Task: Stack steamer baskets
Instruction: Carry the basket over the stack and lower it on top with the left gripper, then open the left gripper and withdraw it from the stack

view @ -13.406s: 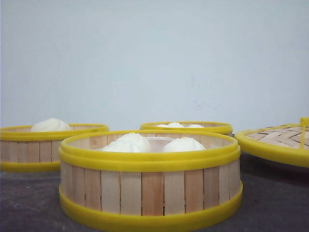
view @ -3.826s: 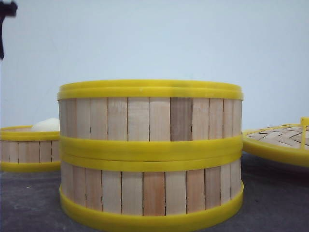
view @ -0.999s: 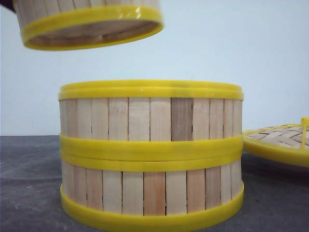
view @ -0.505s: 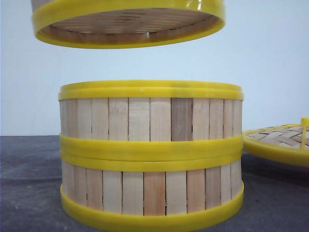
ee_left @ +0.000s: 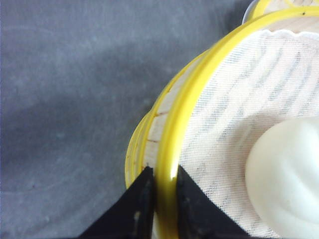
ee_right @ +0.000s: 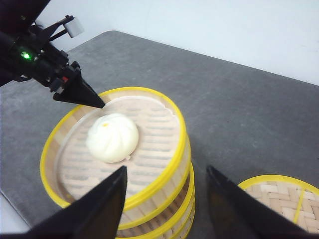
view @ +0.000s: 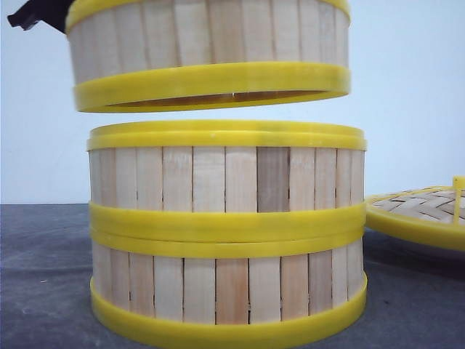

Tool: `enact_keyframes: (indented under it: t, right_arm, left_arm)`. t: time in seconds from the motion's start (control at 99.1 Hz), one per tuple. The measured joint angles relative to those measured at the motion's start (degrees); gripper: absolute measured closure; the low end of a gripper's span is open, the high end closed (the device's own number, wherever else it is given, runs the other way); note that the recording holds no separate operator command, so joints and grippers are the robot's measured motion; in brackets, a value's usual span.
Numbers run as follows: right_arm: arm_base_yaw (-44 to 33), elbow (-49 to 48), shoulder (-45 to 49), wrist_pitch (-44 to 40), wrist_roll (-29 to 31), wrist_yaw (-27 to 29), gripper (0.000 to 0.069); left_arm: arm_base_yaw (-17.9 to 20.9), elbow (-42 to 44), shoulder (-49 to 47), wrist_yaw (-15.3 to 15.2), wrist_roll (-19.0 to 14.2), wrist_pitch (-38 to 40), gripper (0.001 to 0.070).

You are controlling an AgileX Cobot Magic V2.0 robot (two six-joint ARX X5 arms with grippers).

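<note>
A dark grey table (view: 43, 276) with a faintly mottled surface carries everything. Directly on it stands the bottom steamer basket (view: 225, 291), its thick yellow lower rim flat on the grey, with a second steamer basket (view: 225, 178) stacked squarely on top. Off to the right, apart from the stack, lies a flat woven lid (view: 421, 211) with a yellow rim.

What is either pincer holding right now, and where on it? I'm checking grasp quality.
The left pincer holds the third steamer basket by its upper yellow rim, one finger inside, one outside. The right pincer is open and holds nothing.
</note>
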Motion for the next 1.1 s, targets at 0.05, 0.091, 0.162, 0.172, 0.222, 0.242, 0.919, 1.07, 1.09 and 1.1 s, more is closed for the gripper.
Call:
enact_keyframes:
  t: [0.05,0.091,0.162,0.172,0.222,0.242,0.919,1.07,1.09,1.1]
  right_arm:
    - [0.0,0.0,0.0,0.0,0.0,0.0,0.0392]
    - [0.0,0.0,0.0,0.0,0.0,0.0,0.0392]
    - [0.0,0.0,0.0,0.0,0.0,0.0,0.0392]
    - [0.0,0.0,0.0,0.0,0.0,0.0,0.0392]
    - [0.0,0.0,0.0,0.0,0.0,0.0,0.0392]
    - [0.0,0.0,0.0,0.0,0.0,0.0,0.0392]
    - [0.0,0.0,0.0,0.0,0.0,0.0,0.0392]
    - [0.0,0.0,0.0,0.0,0.0,0.0,0.0392]
    - [0.0,0.0,0.0,0.0,0.0,0.0,0.0392]
    - [0.0,0.0,0.0,0.0,0.0,0.0,0.0392]
  left_arm:
    - [-0.6,0.0,0.6,0.0,-0.1,-0.1,0.0682]
    - [-1.1,0.0,1.3,0.0,-0.1,-0.4,0.0682]
    - [-1.7,0.0,2.5,0.0,-0.1,-0.8,0.0682]
    - [-1.8,0.0,2.6,0.0,-0.1,-0.9,0.0682]
    - [-2.0,0.0,3.3,-0.3,-0.1,-0.8,0.0682]
    - [-2.0,0.0,3.5,-0.3,-0.1,-0.8,0.0682]
    - [-2.0,0.0,5.6,-2.7,-0.2,0.7,0.0682]
    - [-2.0,0.2,6.1,-2.6,-0.4,0.9,0.0682]
    - [-2.0,0.3,6.2,-2.6,-0.4,0.9,0.0682]
    - [-2.0,0.3,6.2,-2.6,-0.4,0.9,0.0682]
